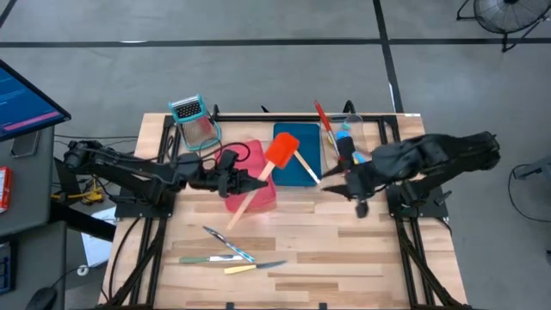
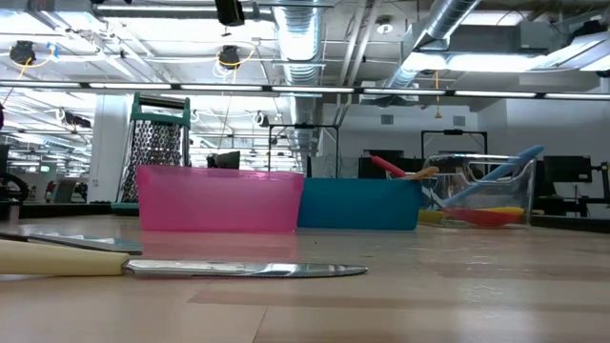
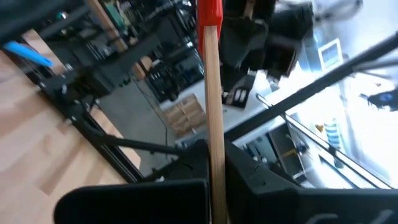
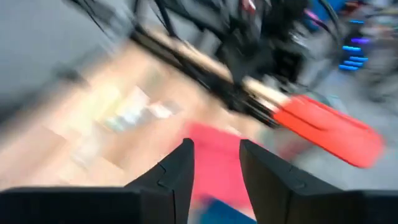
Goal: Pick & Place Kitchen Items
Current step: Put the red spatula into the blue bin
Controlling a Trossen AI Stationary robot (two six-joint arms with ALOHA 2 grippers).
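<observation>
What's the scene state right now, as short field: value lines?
left gripper: fingers shut on the red spatula by its wooden handle, raised over the pink tray
right gripper: fingers open, holding nothing, beside the blue tray
clear tray: holds spoons
grater: upright, behind the pink tray
knives: lying flat on the table's front part

wooden spatula handle (image 3: 213,124) (smooth), shiny metal knife blade (image 2: 246,270)

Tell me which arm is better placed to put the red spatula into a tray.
Left. Its pincer already grips the red spatula by the wooden handle, above the pink tray. The right pincer is open and empty beside the blue tray.
</observation>
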